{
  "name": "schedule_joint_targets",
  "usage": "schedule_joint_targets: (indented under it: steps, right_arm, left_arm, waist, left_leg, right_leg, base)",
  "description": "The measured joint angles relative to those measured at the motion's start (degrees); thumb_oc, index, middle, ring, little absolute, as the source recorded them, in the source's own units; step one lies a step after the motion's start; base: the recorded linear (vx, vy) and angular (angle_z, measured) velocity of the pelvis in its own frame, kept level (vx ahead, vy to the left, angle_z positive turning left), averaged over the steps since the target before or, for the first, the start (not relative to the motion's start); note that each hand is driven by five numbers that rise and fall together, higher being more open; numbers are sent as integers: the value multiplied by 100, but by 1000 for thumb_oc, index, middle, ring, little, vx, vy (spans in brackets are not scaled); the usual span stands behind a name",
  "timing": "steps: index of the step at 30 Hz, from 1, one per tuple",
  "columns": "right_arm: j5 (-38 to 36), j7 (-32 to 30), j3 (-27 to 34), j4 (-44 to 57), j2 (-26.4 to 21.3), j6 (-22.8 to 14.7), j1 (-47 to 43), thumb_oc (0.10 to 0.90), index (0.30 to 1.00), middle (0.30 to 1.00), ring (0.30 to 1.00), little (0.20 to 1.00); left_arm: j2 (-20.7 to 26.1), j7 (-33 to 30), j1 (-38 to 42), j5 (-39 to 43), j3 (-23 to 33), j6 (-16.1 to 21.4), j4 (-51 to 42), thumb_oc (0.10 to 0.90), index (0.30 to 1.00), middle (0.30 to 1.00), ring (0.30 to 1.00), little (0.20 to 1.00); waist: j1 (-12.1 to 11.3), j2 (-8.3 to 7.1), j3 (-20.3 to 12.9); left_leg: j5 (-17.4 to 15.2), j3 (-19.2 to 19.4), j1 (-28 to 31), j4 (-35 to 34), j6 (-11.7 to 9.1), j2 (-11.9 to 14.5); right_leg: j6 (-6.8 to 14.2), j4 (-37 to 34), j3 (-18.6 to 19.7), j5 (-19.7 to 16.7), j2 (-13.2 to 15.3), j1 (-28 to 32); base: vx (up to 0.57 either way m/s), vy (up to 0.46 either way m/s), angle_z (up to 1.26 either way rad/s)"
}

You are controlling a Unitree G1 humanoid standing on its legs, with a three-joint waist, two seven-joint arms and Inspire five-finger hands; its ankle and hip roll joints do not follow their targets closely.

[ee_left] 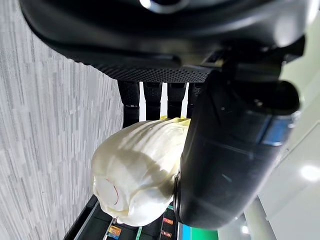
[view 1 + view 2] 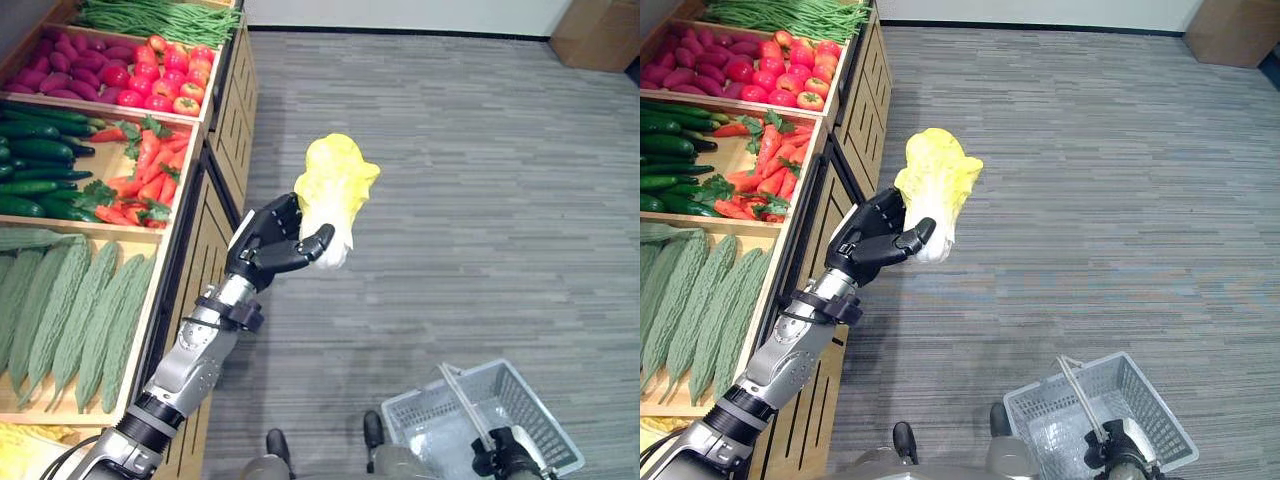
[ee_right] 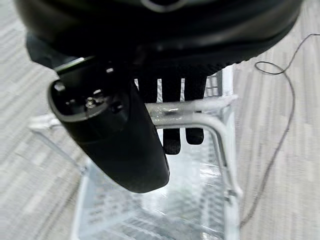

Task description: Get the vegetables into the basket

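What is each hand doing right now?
Left hand: shut on the napa cabbage, held over the floor.
Right hand: shut on the basket's handle.

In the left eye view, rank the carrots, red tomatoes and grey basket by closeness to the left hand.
1. Orange carrots, shelf crate left of the left hand.
2. Red tomatoes, crate farther up the shelf.
3. Grey basket, held up by the right hand, lower right; close to the tomatoes' distance.

One napa cabbage [image 2: 335,190] is showing beside the wooden produce stand [image 2: 205,215], and one grey basket [image 2: 500,410] is hanging from the right hand well apart from it. Six bitter gourds [image 2: 70,310] are lying in the stand's near bin.
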State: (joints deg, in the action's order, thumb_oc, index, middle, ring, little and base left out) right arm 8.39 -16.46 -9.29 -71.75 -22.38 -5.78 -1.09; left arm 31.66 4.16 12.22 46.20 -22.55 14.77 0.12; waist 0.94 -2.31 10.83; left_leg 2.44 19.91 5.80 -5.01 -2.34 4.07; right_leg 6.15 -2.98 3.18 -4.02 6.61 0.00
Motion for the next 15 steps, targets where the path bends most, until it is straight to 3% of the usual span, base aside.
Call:
schedule_joint_targets:
  steps: [7, 9, 12, 15]
  right_arm:
    - [12, 36, -120, 1394, -530, 66, -11, 400, 300, 300, 300, 300]
    - [23, 20, -136, 1750, -713, -69, -76, 400, 300, 300, 300, 300]
    - [66, 24, -243, 3036, -1212, -89, -53, 400, 300, 300, 300, 300]
    - [81, -22, -245, 3421, -1309, -298, -148, 400, 300, 300, 300, 300]
  left_arm:
    - [251, -3, 15, -158, -177, -9, 0, 400, 300, 300, 300, 300]
    - [386, -4, 16, -365, -211, -22, 1, 400, 300, 300, 300, 300]
    - [826, -58, 120, -1232, -503, -23, 2, 400, 300, 300, 300, 300]
    - [1013, -48, 276, -1846, -890, -29, 6, 400, 300, 300, 300, 300]
  waist:
    - [46, 3, -15]
    - [65, 4, -27]
    - [113, 27, -52]
    - [113, 29, -126]
  left_leg:
    - [0, 43, 35, 0, -1, 50]
    - [-1, 43, 32, -1, -4, 67]
    - [9, 37, 27, -1, -20, 84]
    - [14, 31, 26, -1, -27, 86]
  right_leg:
    - [-23, -139, 38, -101, -46, 74]
    - [-23, -189, 36, -142, -55, 93]
    - [-24, -191, 27, -166, -60, 86]
    - [-23, -192, 17, -172, -56, 87]
  base:
    - [-1, 4, -4]
    - [0, 0, 0]
    - [0, 0, 0]
    - [0, 0, 0]
